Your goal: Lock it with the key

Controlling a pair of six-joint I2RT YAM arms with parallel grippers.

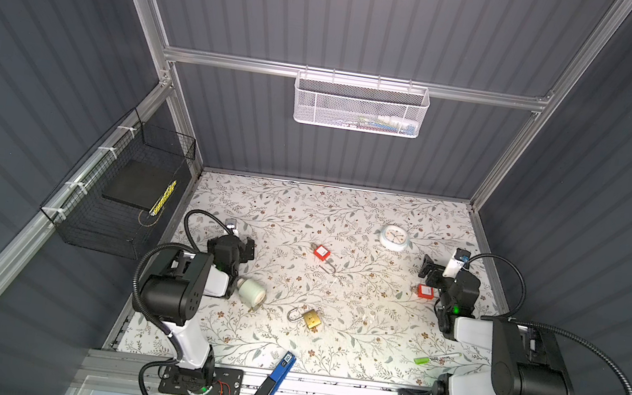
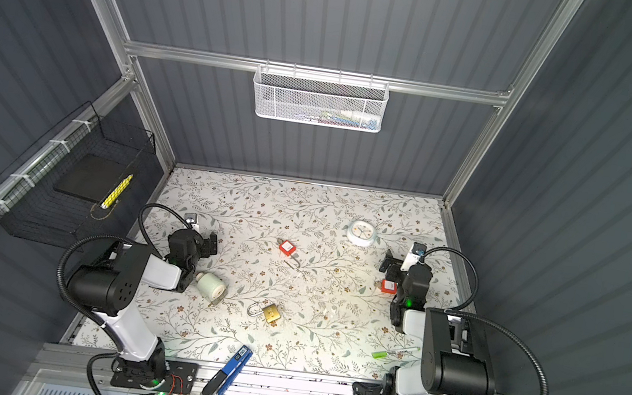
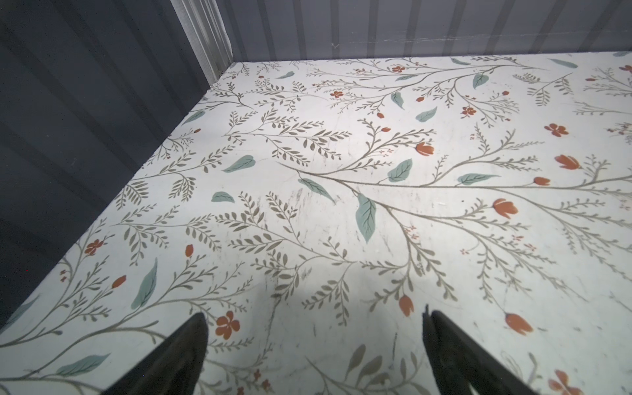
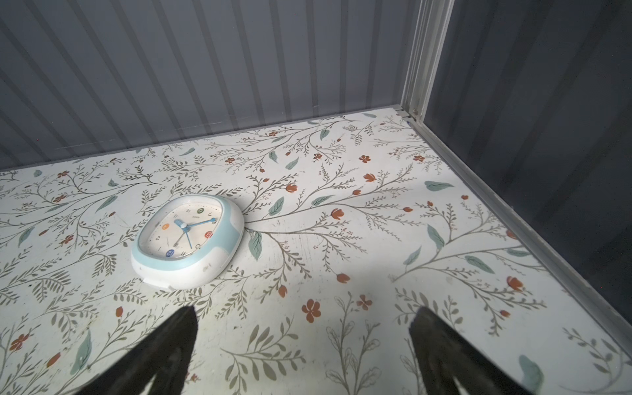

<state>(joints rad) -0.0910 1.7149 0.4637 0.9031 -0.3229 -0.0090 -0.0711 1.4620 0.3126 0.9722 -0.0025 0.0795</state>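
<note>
A brass padlock lies near the table's middle front with its silver shackle swung open. A red padlock lies farther back, with a thin silver metal piece beside it; I cannot tell whether that piece is the key. My left gripper hovers open over bare table at the left, well clear of all the locks. At the right, my right gripper is also open and empty, next to a second red padlock.
A white-and-blue clock lies just ahead of the right gripper. A pale cylinder lies by the left arm. A green marker and a blue tool lie near the front edge. Walls enclose the table.
</note>
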